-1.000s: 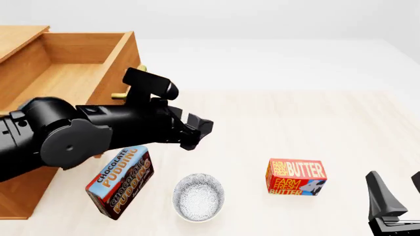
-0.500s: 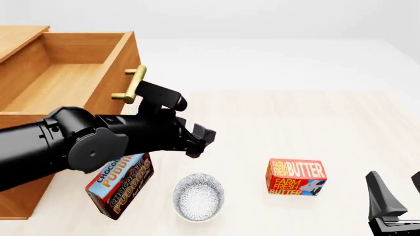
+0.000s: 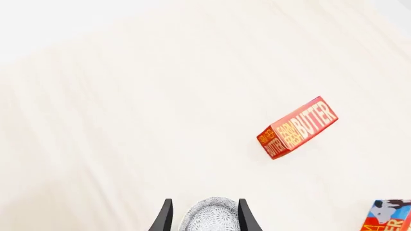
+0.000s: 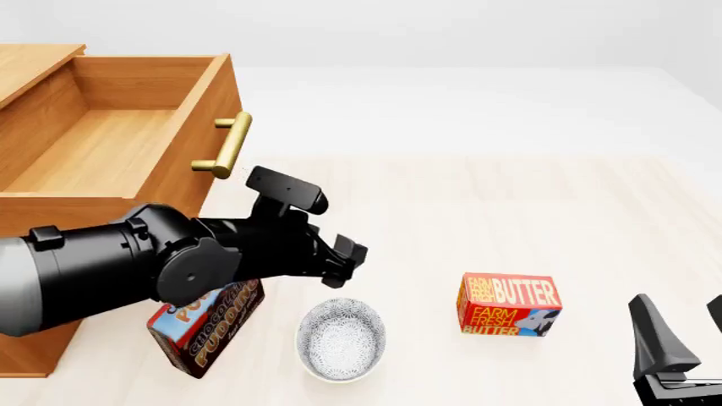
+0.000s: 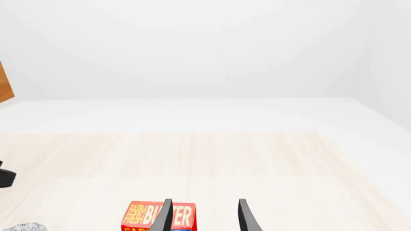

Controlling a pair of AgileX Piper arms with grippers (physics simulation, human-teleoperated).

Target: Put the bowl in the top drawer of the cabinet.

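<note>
Front view, cabinet: the cabinet point(image 4: 34, 338) stands at the counter's left edge.
Top drawer: the top drawer point(image 4: 113, 127) is pulled out, its inside bare wood, its brass handle point(image 4: 222, 145) facing the counter's middle.
Pudding box: a chocolate pudding box point(image 4: 209, 326) lies tilted near the front edge, just beside the cabinet front, partly covered by the left arm.
Left arm: reaches from the left across the cabinet front toward the counter's middle.
Left pincer: the left pincer point(image 4: 347, 260) hangs above the bowl's far rim; fingers parted, gripping nothing.
Bowl: the bowl point(image 4: 341, 338) sits upright on the counter point(image 4: 542, 211) near the front edge, between the pudding box and the butter box, apart from both, not in the drawer.
Left wrist view, bowl: the bowl point(image 3: 209, 220) shows between the two spread fingers point(image 3: 164, 219); contact cannot be told.
Butter box: the butter box point(image 4: 508, 304) rests right of the bowl, near the front edge.
Right pincer: the right pincer point(image 4: 682, 334) sits low at the counter's front right corner, well apart from the bowl.
Right wrist view, pincer: fingers point(image 5: 243, 214) spread apart, empty, the butter box point(image 5: 149, 215) beyond them.
</note>
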